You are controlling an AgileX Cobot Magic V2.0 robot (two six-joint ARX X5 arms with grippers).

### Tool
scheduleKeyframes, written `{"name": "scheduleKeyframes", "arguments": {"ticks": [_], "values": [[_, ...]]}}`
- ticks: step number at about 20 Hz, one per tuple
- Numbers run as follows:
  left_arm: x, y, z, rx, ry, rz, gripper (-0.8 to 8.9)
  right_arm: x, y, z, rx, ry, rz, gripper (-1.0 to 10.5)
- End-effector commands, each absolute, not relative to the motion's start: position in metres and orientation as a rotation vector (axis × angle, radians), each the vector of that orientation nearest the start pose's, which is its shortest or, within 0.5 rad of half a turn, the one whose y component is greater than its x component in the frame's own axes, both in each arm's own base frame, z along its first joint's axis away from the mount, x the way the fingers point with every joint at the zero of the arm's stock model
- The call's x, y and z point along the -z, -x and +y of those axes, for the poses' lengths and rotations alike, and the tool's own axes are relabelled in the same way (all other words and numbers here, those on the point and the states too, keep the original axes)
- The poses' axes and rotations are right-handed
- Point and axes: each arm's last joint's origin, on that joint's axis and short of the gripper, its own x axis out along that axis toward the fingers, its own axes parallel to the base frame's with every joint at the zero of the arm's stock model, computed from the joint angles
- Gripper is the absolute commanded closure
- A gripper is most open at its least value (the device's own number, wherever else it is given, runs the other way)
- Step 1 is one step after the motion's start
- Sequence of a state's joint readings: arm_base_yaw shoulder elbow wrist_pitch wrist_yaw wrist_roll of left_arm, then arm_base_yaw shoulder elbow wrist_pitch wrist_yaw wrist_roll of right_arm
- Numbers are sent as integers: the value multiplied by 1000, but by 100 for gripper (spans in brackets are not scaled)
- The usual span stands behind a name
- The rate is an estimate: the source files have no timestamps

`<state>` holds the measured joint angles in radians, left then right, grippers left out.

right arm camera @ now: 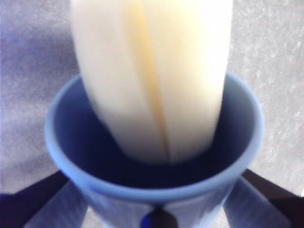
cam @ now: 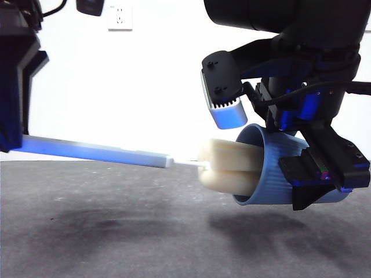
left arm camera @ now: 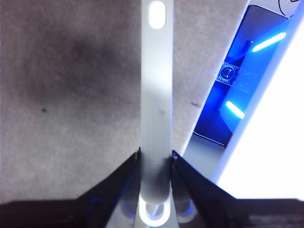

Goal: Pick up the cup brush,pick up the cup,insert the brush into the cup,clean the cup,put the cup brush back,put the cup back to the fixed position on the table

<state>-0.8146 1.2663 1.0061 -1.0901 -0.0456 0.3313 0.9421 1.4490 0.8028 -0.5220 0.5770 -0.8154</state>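
The right gripper (cam: 316, 174) clamps the ribbed light blue cup (cam: 272, 168) on its side above the table (cam: 116, 231), mouth facing the cup brush (cam: 174, 159); the left gripper (left arm camera: 155, 159) pinches the grey handle between its 2 jaws; the cream sponge head (right arm camera: 156, 71) sits partly inside the cup

A white wall socket (cam: 119, 18) sits high on the pale back wall (cam: 145, 87).

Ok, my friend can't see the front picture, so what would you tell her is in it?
A yellow sponge brush pokes into a blue cup tipped on its side above the grey table. The right tool grips the cup; the left tool, at the other edge, holds the brush's long handle.
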Motion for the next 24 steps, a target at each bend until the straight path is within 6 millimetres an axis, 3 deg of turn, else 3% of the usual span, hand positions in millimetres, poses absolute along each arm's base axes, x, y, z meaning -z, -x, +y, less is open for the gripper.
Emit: {"name": "scheduleKeyframes", "arguments": {"ticks": [1,12,18,24], "values": [[-255,-147,-152,842,-845,1185,822,-181,-164,198,-678,1548,713,964],[-256,-156,-167,948,-727,1062,822,-183,-154,209,-717,1552,649,964],[-248,-161,-176,951,-726,1069,822,-185,-142,222,-759,1554,565,964],[-246,-157,-170,880,-785,1132,822,-185,-147,217,-681,1556,595,964]]}}
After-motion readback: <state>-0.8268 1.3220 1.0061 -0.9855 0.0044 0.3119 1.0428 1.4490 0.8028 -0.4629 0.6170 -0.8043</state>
